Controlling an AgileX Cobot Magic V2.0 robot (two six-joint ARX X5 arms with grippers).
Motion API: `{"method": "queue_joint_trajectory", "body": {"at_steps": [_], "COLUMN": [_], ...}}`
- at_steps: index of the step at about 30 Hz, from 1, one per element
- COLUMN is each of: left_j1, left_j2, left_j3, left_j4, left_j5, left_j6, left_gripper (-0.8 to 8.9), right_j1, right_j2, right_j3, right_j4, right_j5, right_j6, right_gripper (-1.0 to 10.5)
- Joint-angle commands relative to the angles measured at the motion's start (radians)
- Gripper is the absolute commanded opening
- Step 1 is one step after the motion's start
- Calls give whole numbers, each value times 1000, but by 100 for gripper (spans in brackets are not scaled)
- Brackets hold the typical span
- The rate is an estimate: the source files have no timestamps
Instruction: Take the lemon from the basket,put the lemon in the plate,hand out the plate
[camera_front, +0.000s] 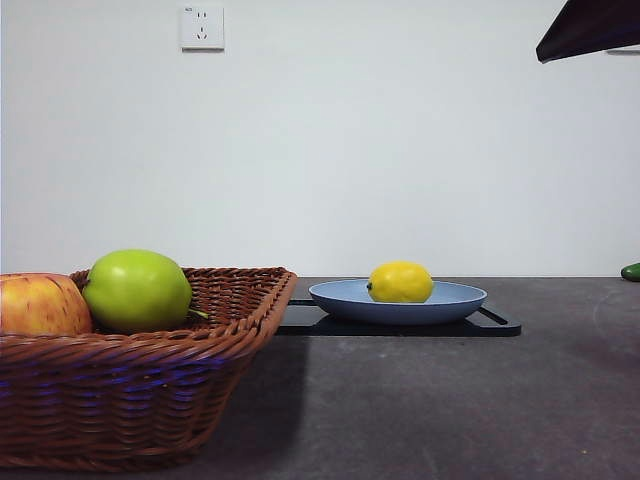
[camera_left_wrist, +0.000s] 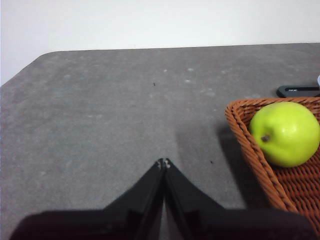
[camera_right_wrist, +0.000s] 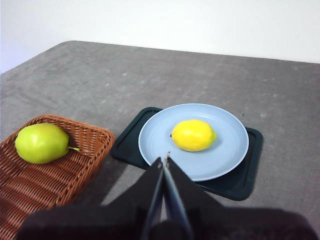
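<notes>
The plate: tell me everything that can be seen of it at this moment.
The plate is a wide, shallow round dish of matte light blue with a low raised rim, no chips or marks showing. It sits flat and level on the black tray, which lies on the grey table beside the basket; plate and basket do not touch. The lemon rests on the plate near its middle. The right gripper is held high, short of the plate and off to its right in the front view, with jaws shut, not touching it.

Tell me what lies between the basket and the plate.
Front and right wrist views show only bare table and the black tray's edge between the basket and the plate.
</notes>
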Motion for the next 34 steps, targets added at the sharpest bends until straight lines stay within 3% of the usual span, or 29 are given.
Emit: {"method": "queue_joint_trajectory", "body": {"at_steps": [1, 23, 29, 34], "left_j1": [3, 3, 3, 3], "left_j2": [-3, -3, -3, -3], "left_j3": [-7, -7, -7, -7], "left_j4": [0, 0, 0, 0], "left_j5": [2, 2, 2, 2], "left_j6": [-10, -10, -10, -10], "left_gripper": [8, 8, 8, 8], "right_j1": [6, 7, -24, -137], "right_j2": [3, -21, -185, -353], "right_j3": [8, 8, -43, -240], "right_j4": [11, -8, -23, 76], "right_j5": [0, 2, 53, 15], "right_j6": [10, 8, -101, -129], "right_gripper": [3, 3, 3, 3]}}
